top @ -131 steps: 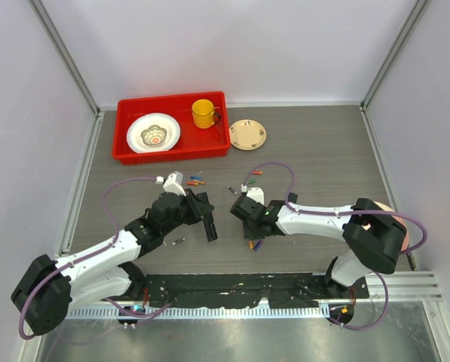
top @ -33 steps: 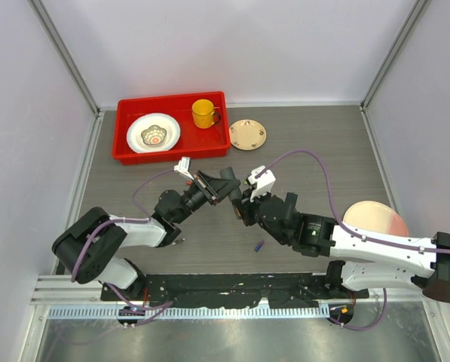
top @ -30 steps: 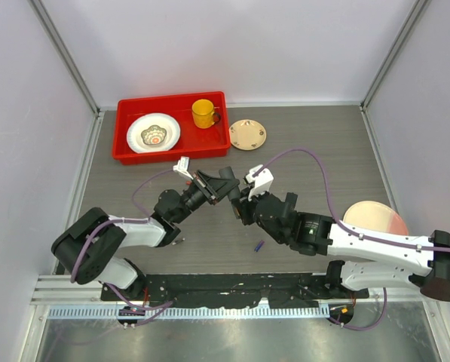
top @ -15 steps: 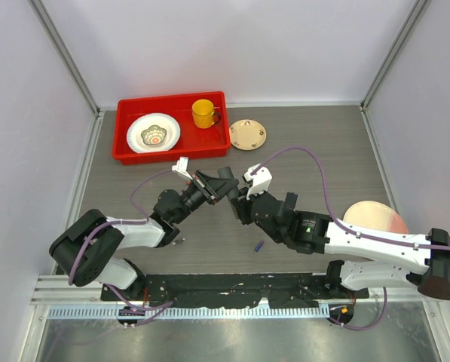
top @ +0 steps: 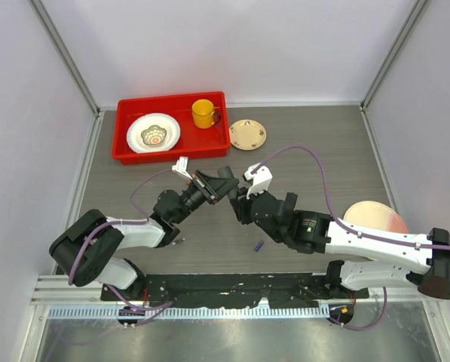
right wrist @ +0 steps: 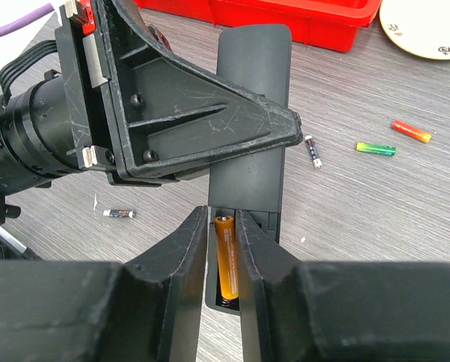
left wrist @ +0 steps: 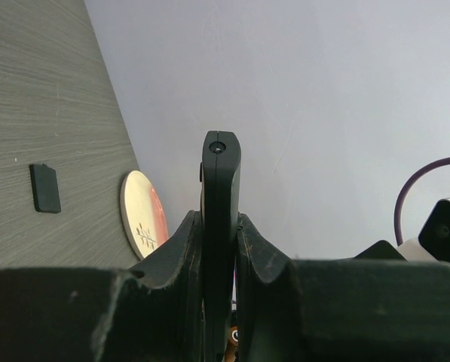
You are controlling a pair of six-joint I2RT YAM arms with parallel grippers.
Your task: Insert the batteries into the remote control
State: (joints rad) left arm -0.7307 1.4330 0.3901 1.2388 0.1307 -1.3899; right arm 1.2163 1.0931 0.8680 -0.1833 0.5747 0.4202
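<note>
The left hand (left wrist: 220, 234) is closed hard on the remote control (right wrist: 251, 113), pinching it edge-on by its flat faces and holding it up off the surface (right wrist: 360, 211) with its open back turned toward the other arm. The right hand (right wrist: 224, 216) is opening to a slim gap around one orange battery (right wrist: 225, 253), which lies lengthwise in the left slot of the open bay at the remote's near end. Whether the cell already touches the bay floor cannot be told. The step in hand looks like seating this cell. To do it well, the left hand should keep the remote rigid while the right opens clear of the battery. It should open evenly, since the fingers are wide beside the narrow bay and could catch its wall or flick the cell out. Polarity needs checking, but no plus or minus marks can be made out. Further right, three spare batteries (right wrist: 376, 148) lie loose on the surface, and the back cover (left wrist: 44, 188) lies flat, well apart. No brand or writing is legible: the print on the cells is too small, and the dark marks on a leaning plate (left wrist: 143, 224) cannot be read.
</note>
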